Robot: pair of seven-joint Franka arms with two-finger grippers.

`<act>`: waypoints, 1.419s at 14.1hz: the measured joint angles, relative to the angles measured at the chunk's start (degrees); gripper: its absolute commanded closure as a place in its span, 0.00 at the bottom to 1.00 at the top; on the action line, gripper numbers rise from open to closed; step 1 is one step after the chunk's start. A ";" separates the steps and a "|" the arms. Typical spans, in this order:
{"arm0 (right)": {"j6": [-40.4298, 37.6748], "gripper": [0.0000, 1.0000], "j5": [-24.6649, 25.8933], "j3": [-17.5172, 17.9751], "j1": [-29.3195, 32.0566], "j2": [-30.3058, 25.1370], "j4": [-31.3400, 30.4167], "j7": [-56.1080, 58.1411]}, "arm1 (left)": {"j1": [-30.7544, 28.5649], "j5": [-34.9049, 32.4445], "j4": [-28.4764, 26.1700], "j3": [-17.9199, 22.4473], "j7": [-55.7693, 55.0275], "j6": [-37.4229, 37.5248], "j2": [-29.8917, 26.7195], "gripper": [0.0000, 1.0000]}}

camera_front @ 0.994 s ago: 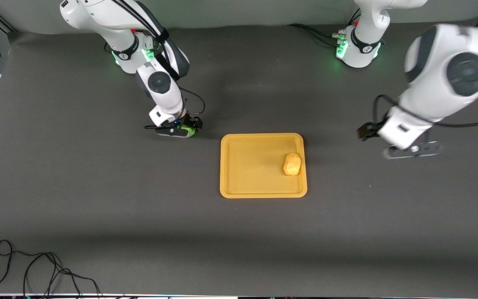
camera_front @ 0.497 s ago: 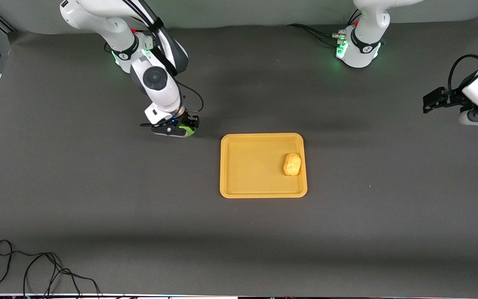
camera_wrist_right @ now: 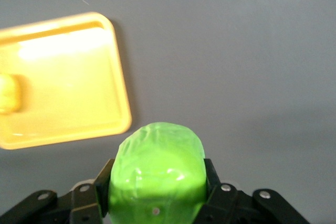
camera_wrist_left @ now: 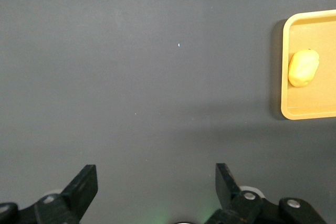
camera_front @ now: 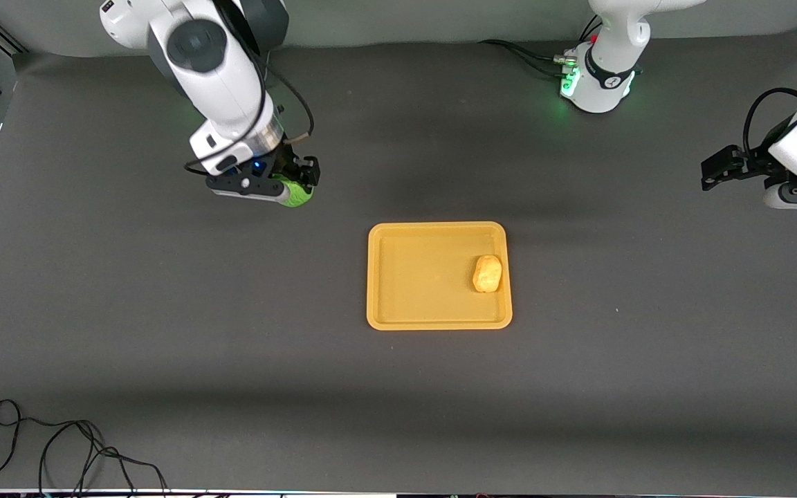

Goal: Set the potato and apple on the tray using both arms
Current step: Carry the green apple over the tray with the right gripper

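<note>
- The apple [camera_front: 295, 194] sits clamped in the right end effector [camera_front: 286, 188], in the upper left of the front frame, up over bare counter [camera_front: 163, 311] and well apart from the tray [camera_front: 378, 277]; the tray lies lower and toward the centre of that frame.
- In the right wrist view the apple [camera_wrist_right: 157, 171] fills the space between the two dark fingers [camera_wrist_right: 212, 190], which press on its sides. It is roundish, slightly lumpy, with no clear long axis and no stem showing, so it points no particular way.
- Risk, as I judge it: a round, glossy ball held only at two side contacts could slip or roll out during the carry, dropping on the counter and rolling off toward an edge.
- Risk at release: let go from height or near the low rim, the apple could bounce or roll over the rim; the open part of the tray toward the right arm's end looks the safer target.
- The potato [camera_front: 487, 273] already lies in the tray, close to the rim at the left arm's end, its long axis running roughly up-down in the front frame; a rolling apple could knock it.
- The left end effector [camera_wrist_left: 156, 184] waits at the right edge of the front frame, over bare counter, its fingers spread and holding nothing.
</note>
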State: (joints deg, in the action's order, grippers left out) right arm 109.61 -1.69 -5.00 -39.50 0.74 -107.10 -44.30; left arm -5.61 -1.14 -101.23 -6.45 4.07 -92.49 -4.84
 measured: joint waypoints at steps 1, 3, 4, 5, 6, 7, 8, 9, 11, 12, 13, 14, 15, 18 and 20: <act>-0.90 0.52 -0.93 0.22 -0.19 1.97 3.71 -0.70 | -0.05 0.00 0.41 0.15 1.67 0.25 0.30 0.00; -3.26 0.52 -2.89 0.54 -1.39 9.21 13.80 -4.20 | -0.29 0.00 0.66 0.42 3.04 0.43 0.59 0.00; -4.50 0.52 -3.12 0.63 -2.52 13.85 19.72 -6.58 | -0.35 0.00 0.66 0.43 3.06 0.46 0.64 0.00; -5.62 0.52 -3.15 0.72 -3.87 18.53 25.43 -9.09 | -0.36 0.00 0.66 0.43 3.06 0.51 0.69 0.00; -6.42 0.52 -3.16 0.79 -5.40 23.31 30.91 -11.50 | -0.36 0.01 0.66 0.42 3.06 0.58 0.72 0.00; -6.57 0.52 -3.16 0.82 -6.88 27.90 35.89 -13.55 | -0.36 0.01 0.66 0.42 3.08 0.61 0.74 0.00; -6.56 0.52 -3.16 0.83 -8.08 32.05 40.02 -14.96 | -0.36 0.04 0.67 0.41 3.11 0.62 0.76 0.00; -6.12 0.52 -3.16 0.82 -9.01 35.69 43.19 -15.99 | -0.36 0.07 0.67 0.39 3.14 0.62 0.78 0.00; -2.87 0.52 -3.10 0.82 -9.80 41.56 46.47 -16.78 | -0.36 0.09 0.67 0.37 3.20 0.63 0.83 0.00; -1.16 0.52 -2.81 0.76 -9.78 44.01 47.02 -16.78 | -0.36 0.09 0.69 0.35 3.22 0.63 0.87 0.00; 0.66 0.52 -2.19 0.64 -9.70 46.28 47.25 -16.78 | -0.36 0.10 0.70 0.34 3.22 0.63 0.90 0.00; 2.75 0.52 -1.46 0.54 -9.66 48.61 47.32 -16.78 | -0.36 0.11 0.71 0.34 3.23 0.63 0.94 0.00; 4.84 0.52 -0.95 0.49 -9.68 50.81 47.41 -16.78 | -0.36 0.12 0.72 0.32 3.23 0.63 0.96 0.00; 10.14 0.52 -0.14 0.30 -9.69 56.38 47.95 -16.78 | -0.35 0.15 0.79 0.28 3.23 0.64 0.97 0.00; 12.02 0.52 1.04 0.23 -9.69 58.63 48.10 -16.78 | -0.34 0.16 0.80 0.25 3.23 0.64 0.98 0.00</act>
State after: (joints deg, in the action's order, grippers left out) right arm 121.64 -0.65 -4.77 -49.19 59.36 -59.00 -61.08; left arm -5.95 -0.98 -100.43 -6.20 7.30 -91.85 -3.86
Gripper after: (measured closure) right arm 0.322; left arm 0.000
